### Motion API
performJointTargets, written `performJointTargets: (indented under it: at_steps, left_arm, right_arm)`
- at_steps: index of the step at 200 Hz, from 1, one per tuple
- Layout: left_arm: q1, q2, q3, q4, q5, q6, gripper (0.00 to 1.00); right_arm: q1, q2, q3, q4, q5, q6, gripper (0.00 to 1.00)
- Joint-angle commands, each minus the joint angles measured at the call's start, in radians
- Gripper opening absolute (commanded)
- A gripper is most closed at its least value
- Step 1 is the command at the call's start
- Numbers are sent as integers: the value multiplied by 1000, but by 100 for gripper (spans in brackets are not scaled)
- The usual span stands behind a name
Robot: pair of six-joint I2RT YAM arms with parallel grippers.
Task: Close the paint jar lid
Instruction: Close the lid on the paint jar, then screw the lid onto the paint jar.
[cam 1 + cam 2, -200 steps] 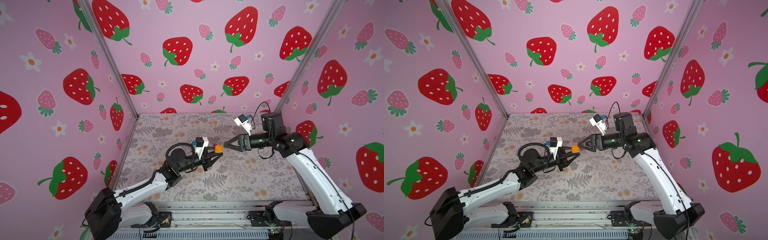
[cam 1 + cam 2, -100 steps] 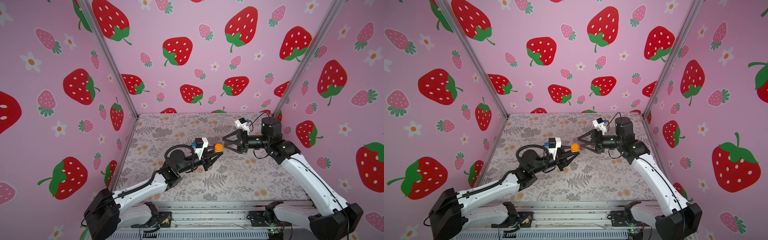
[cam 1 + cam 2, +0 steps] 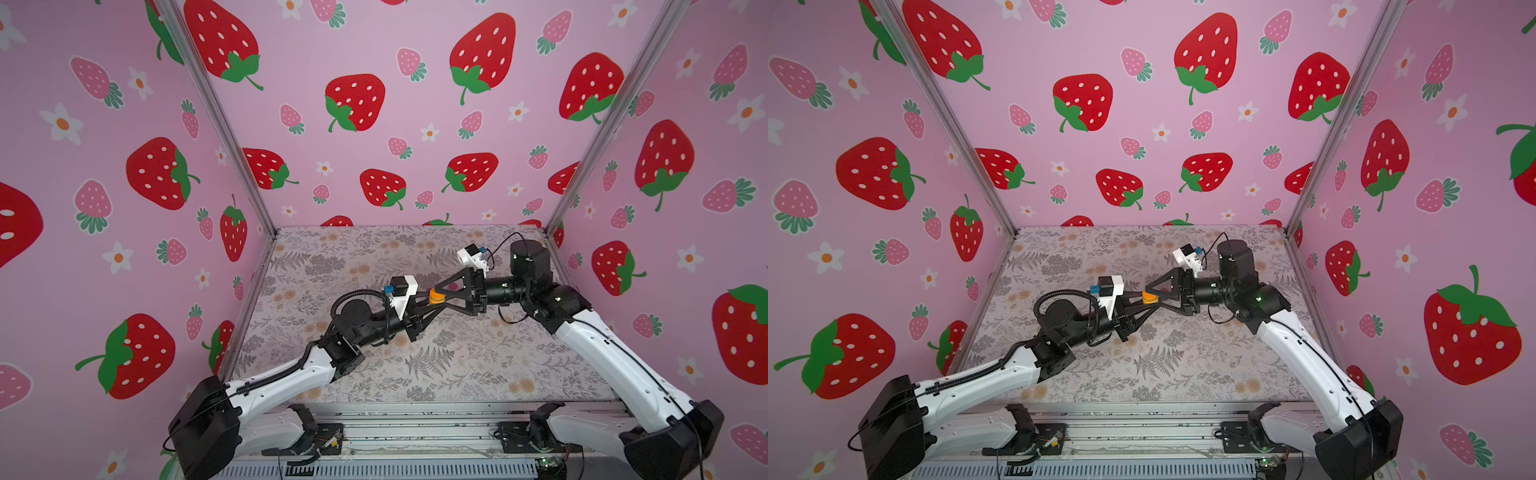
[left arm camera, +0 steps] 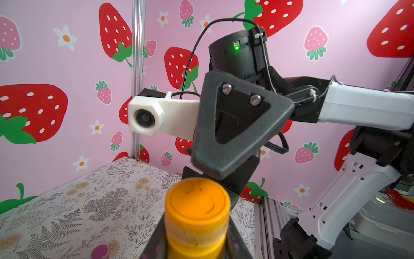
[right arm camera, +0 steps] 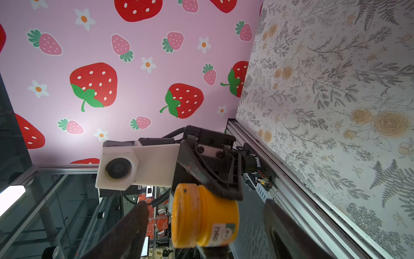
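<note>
Paint jar: we are seeing the orange paint jar [image 5: 220, 216] hanging in mid-air above the floral table [image 3: 457, 361], near the middle of the cell; it is upright, with its mouth facing up.
Lid: the orange lid [image 5: 186, 215] is sitting on the jar's mouth; in the left wrist view a pale band of neck is showing between lid and body; we cannot tell how tightly it is seated.
Left gripper: the left gripper [image 3: 429, 305] is pinching the jar's body; its dark fingers [image 4: 154, 244] are pressing on opposite sides of the jar.
Right gripper: the right gripper [image 5: 201, 210] is pointing straight at the left one, with the lid lying between its fingertips; its fingers [image 5: 125, 235] are standing spread, one on each side of the lid, with a gap showing on both sides in the right wrist view; we are seeing no contact there.
Both top views: the two grippers are meeting tip to tip at the jar, well clear of the table.
Table: a small magenta object [image 4: 99, 252] is resting on it below the jar; we cannot tell what it is.
</note>
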Motion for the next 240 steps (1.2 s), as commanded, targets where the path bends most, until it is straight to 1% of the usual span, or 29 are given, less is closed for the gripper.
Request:
performJointTargets:
  at_steps: [1,35,49,64,82,96,102,136,147,194,204,215,218,222,240]
  left_arm:
    - [-4,3,19,7,-4,10,0]
    - [-3,-4,22,-6,-10,12,0]
    - [-4,-4,24,-9,-9,11,0]
    - [-3,-3,24,-9,-9,9,0]
    - [-4,-3,25,-10,-9,7,0]
    - [-4,-5,26,-12,-10,8,0]
    - [-4,-4,26,-12,-10,9,0]
    - [-3,-6,28,-18,-11,10,0]
    - [-4,-10,26,-19,-13,9,0]
    - [-4,-14,34,-40,-11,10,0]
    - [-4,-16,36,-47,-10,10,0]
    - [-3,-19,39,-59,-9,10,0]
    - [-3,-21,41,-64,-7,10,0]
    - [-3,-22,42,-71,-6,10,0]
    - [3,-33,44,-89,5,9,0]
  right_arm:
    - [14,-2,-4,25,17,4,73]
    - [22,-1,-4,20,28,3,66]
    - [24,-1,-7,22,27,4,60]
    - [28,-3,-7,27,28,8,58]
    - [29,-3,-6,25,28,9,53]
    - [30,-3,-6,24,32,9,53]
    - [30,-4,-7,23,32,9,49]
    - [34,-3,-12,23,38,11,41]
    - [36,-4,-13,21,39,11,37]
    - [37,-8,-18,23,46,12,36]
    - [37,-11,-18,21,50,13,39]
    - [37,-18,-13,20,56,12,51]
    - [36,-20,-10,18,57,7,56]
    - [36,-24,-4,9,59,1,61]
    - [26,-36,44,-95,73,-88,74]
